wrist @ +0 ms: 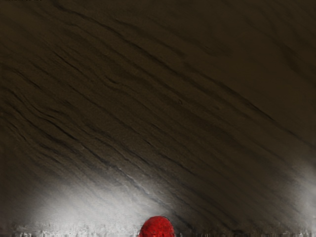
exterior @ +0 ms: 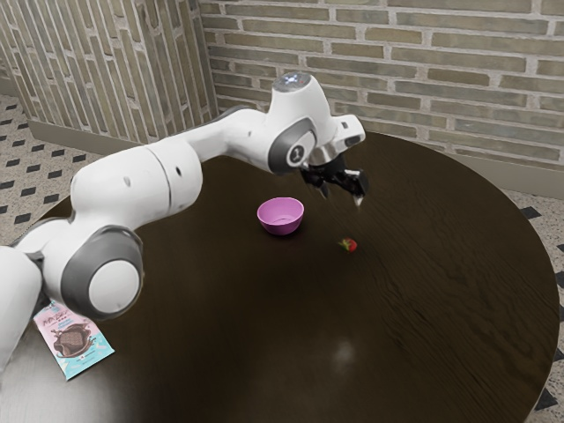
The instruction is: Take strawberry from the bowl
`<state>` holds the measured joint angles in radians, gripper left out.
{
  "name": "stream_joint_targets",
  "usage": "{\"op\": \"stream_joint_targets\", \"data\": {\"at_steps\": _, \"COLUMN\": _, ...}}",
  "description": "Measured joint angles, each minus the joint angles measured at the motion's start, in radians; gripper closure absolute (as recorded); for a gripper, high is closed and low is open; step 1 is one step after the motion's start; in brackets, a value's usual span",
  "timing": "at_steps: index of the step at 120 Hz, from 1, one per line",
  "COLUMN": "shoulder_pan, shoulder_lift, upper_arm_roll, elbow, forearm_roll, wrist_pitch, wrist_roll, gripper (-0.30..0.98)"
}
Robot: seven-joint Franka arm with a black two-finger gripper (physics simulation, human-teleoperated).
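Strawberry [exterior: 350, 246] seen on dark table [exterior: 238, 326], outside pink bowl [exterior: 281, 226] and near it, gripper [exterior: 341, 196] poised above with fingers parted, chocolate packet [exterior: 75, 342] laid near table's edge, beside the arm

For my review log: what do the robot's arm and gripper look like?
The arm is glossy white, with rounded links and grey collars around its joints. A large round white cap marks one joint; small blue marks show on a grey disc near the wrist. The gripper is black with two fingers.

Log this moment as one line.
jaws: open, raised | strawberry: on table, out of bowl, below jaws | bowl: upright
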<state>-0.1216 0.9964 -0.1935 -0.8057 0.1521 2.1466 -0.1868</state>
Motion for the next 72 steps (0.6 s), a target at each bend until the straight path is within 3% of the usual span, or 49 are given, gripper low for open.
{"op": "stream_joint_targets", "data": {"at_steps": 46, "shoulder_pan": 0.017, "shoulder_lift": -0.395, "upper_arm_roll": 0.103, "elbow": -0.409, "forearm_roll": -0.003, "wrist_pitch": -0.104, "wrist_roll": -0.004, "gripper": 0.02}}
{"op": "stream_joint_targets", "data": {"at_steps": 72, "shoulder_pan": 0.077, "shoulder_lift": -0.506, "upper_arm_roll": 0.122, "elbow": -0.489, "forearm_roll": -0.007, "wrist_pitch": -0.161, "wrist_roll": -0.004, "gripper": 0.01}}
